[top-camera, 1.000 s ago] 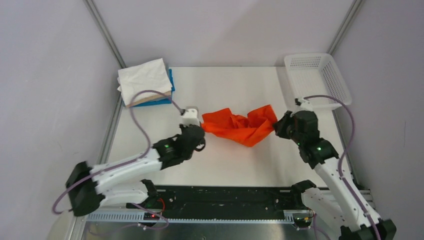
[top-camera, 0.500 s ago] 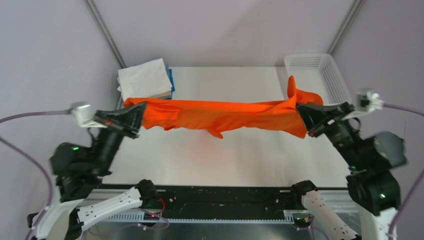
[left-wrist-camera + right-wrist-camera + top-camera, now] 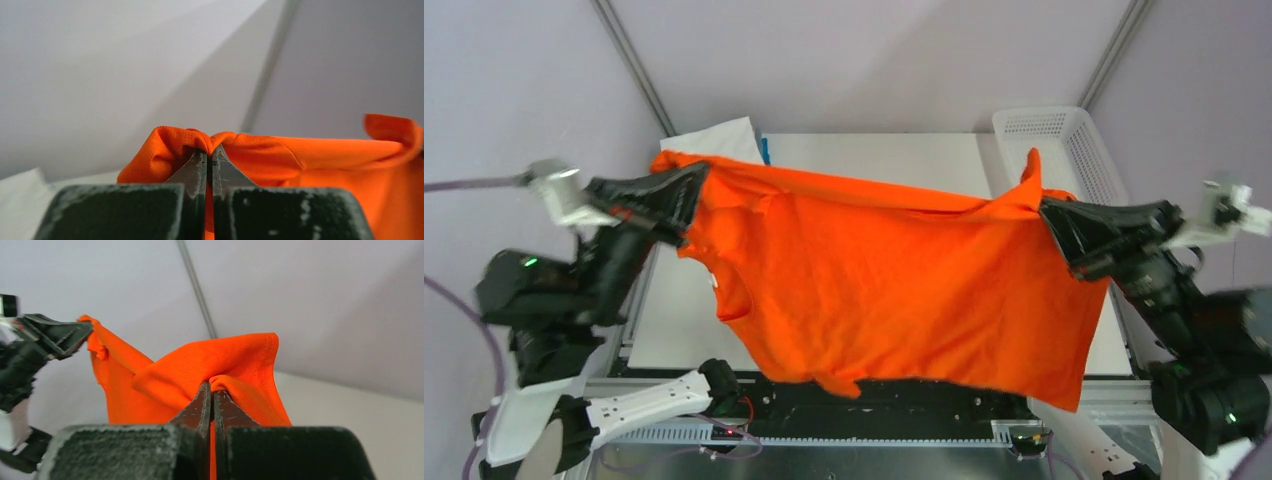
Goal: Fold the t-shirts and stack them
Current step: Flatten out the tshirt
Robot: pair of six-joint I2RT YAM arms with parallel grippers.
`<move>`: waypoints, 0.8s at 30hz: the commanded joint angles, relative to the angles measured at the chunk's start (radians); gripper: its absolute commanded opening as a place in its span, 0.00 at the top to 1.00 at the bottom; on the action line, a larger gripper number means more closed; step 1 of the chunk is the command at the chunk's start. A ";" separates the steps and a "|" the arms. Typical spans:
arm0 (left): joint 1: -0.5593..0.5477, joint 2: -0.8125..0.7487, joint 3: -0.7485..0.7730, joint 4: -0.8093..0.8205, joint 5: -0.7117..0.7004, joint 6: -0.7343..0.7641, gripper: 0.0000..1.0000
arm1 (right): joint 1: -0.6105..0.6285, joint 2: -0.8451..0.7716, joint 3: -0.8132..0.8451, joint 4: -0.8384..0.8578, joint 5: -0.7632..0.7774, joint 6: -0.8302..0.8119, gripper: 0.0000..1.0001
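Both arms are raised high above the table (image 3: 874, 155) and spread wide apart. The left arm rises at the table's left edge, and its gripper points inward toward the middle. The right arm mirrors it at the right edge, with its fingers aimed back toward the left one.

The left gripper (image 3: 696, 192) is clamped tight on the orange t-shirt (image 3: 904, 280). In the left wrist view the two jaws meet with no gap, and the mesh cloth bunches over their tips and bulges to either side. The right gripper (image 3: 1049, 215) is likewise pinched closed on the shirt. In its own view the fabric wraps around the jaw tips, and a stitched hem stands up just above them.

The shirt spans between the two grippers. Its upper edge runs from one set of fingertips to the other and dips slightly in the middle. From that edge the body hangs below both grippers as a broad, open sheet, covering most of the table in the top view. A small flap of cloth sticks up just above the right gripper, and a curved cut-out shows in the edge below the left gripper.

Beyond the left gripper, the pile of folded shirts (image 3: 722, 140) is mostly hidden by the shirt, showing only a white top and a sliver of blue. Beyond the right gripper sits a white mesh basket (image 3: 1084, 150).
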 commanded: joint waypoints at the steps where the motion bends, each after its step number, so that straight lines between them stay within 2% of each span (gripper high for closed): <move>1: 0.059 0.230 0.004 -0.005 -0.331 0.115 1.00 | -0.006 0.099 -0.123 -0.024 0.163 0.025 1.00; 2: 0.126 0.263 -0.014 -0.007 -0.318 0.098 1.00 | -0.007 0.123 -0.178 -0.022 0.207 0.033 1.00; 5: 0.315 0.439 -0.074 -0.006 -0.153 -0.044 1.00 | -0.003 0.194 -0.295 -0.008 0.332 0.056 1.00; 6: 0.390 0.480 -0.101 -0.003 -0.125 -0.093 0.96 | -0.006 0.249 -0.347 -0.005 0.382 0.069 1.00; 7: 0.420 0.579 -0.108 -0.003 -0.118 -0.109 0.93 | -0.007 0.286 -0.373 0.008 0.411 0.078 1.00; 8: 0.460 0.633 -0.116 -0.003 -0.093 -0.129 0.82 | -0.011 0.372 -0.420 0.016 0.453 0.094 0.99; 9: 0.475 0.734 -0.117 -0.003 -0.072 -0.134 0.71 | -0.015 0.419 -0.458 0.033 0.455 0.104 0.94; 10: 0.499 0.791 -0.108 -0.002 -0.017 -0.141 0.55 | -0.021 0.523 -0.476 0.045 0.460 0.130 0.92; 11: 0.508 0.903 -0.101 -0.002 0.008 -0.146 0.50 | -0.025 0.574 -0.501 0.078 0.456 0.138 0.86; 12: 0.529 0.956 -0.076 -0.005 0.042 -0.161 0.37 | -0.031 0.686 -0.506 0.096 0.440 0.149 0.79; 13: 0.537 1.055 -0.059 -0.013 0.052 -0.175 0.30 | -0.036 0.742 -0.510 0.144 0.432 0.152 0.54; 14: 0.554 1.094 -0.034 -0.022 0.073 -0.197 0.13 | -0.045 0.833 -0.507 0.166 0.410 0.158 0.41; 15: 0.562 1.150 -0.026 -0.023 0.085 -0.209 0.07 | -0.056 0.873 -0.493 0.199 0.387 0.163 0.20; 16: 0.576 1.167 -0.017 -0.024 0.101 -0.227 0.02 | -0.060 0.927 -0.485 0.217 0.383 0.172 0.12; 17: 0.582 1.182 -0.016 -0.024 0.105 -0.232 0.01 | -0.066 0.942 -0.476 0.226 0.381 0.174 0.03; 18: 0.589 1.181 -0.021 -0.022 0.107 -0.239 0.01 | -0.067 0.954 -0.475 0.241 0.380 0.174 0.02; 24: 0.590 1.119 -0.064 -0.021 0.098 -0.263 0.00 | -0.056 0.918 -0.473 0.247 0.380 0.136 0.00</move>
